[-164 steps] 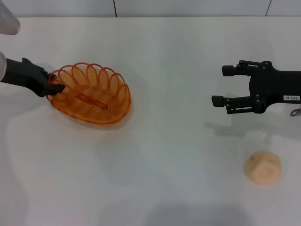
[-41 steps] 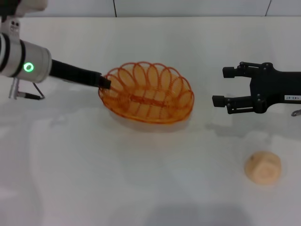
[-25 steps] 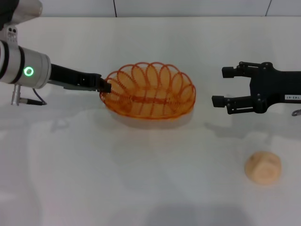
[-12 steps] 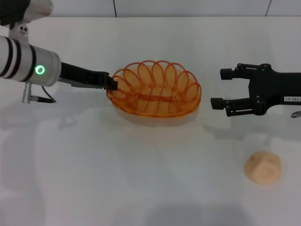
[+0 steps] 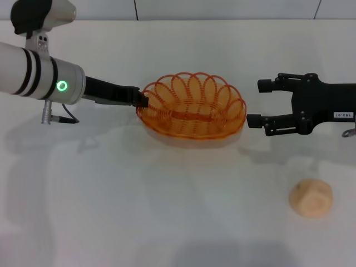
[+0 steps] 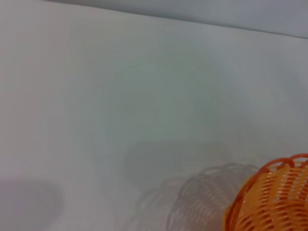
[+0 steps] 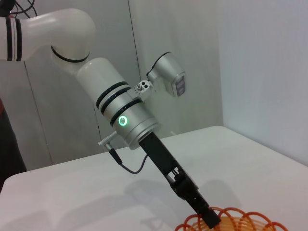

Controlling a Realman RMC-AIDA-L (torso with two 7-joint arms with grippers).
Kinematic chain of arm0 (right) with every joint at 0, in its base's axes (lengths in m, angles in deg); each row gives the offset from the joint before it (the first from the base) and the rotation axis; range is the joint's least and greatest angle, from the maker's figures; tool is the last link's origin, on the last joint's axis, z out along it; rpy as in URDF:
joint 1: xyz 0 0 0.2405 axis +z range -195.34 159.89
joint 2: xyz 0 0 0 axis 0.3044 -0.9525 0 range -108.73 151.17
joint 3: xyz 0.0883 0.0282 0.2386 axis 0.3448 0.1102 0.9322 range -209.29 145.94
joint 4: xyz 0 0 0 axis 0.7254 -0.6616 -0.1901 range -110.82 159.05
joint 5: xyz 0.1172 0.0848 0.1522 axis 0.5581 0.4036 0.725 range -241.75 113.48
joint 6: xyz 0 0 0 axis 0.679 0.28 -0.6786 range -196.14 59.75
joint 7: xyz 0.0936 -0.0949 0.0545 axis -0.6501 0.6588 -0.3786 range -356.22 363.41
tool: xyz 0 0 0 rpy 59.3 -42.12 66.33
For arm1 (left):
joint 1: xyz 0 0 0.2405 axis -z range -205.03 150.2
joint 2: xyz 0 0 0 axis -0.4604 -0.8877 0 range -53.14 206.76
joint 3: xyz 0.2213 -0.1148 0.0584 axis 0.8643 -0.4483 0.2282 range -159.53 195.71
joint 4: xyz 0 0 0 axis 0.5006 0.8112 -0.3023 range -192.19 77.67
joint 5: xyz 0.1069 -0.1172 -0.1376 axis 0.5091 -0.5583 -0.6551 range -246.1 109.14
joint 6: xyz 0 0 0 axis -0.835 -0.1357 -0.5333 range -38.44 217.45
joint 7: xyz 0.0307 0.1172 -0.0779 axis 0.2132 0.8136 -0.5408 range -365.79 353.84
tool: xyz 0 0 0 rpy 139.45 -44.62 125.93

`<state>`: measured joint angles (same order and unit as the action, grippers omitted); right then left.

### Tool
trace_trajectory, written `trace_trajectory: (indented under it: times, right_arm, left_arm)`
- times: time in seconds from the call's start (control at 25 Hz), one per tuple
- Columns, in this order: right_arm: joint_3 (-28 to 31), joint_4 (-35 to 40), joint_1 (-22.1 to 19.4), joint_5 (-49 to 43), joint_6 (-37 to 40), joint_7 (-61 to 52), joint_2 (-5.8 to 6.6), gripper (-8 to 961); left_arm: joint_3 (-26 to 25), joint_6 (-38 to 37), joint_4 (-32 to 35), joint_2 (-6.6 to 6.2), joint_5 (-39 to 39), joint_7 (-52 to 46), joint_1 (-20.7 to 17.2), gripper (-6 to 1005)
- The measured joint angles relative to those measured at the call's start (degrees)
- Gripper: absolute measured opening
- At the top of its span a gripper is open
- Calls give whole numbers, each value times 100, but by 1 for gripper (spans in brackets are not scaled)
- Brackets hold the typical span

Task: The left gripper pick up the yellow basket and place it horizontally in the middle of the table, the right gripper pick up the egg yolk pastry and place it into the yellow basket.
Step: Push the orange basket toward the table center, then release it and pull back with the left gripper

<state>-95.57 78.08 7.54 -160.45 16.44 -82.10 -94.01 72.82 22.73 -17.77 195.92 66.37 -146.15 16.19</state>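
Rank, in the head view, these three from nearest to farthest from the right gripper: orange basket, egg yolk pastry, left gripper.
From the right gripper:
1. Orange basket, just beside its fingertips, toward the robot's left.
2. Egg yolk pastry, nearer the robot.
3. Left gripper, at the basket's far rim.

The left arm is white with black bands, ending in a silver cylinder with a green light ring and a thin dark cable. The left gripper (image 5: 142, 102) is a slim black claw. The right gripper (image 5: 257, 102) is black, two-fingered, bearing a small white label.
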Motion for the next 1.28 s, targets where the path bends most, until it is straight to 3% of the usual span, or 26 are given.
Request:
trace_trajectory:
  times: [1.28]
  right_arm:
    - [-8, -32, 58, -1, 0, 0, 0, 869]
  left_arm:
    - [161, 158, -202, -2, -282, 32, 16, 159]
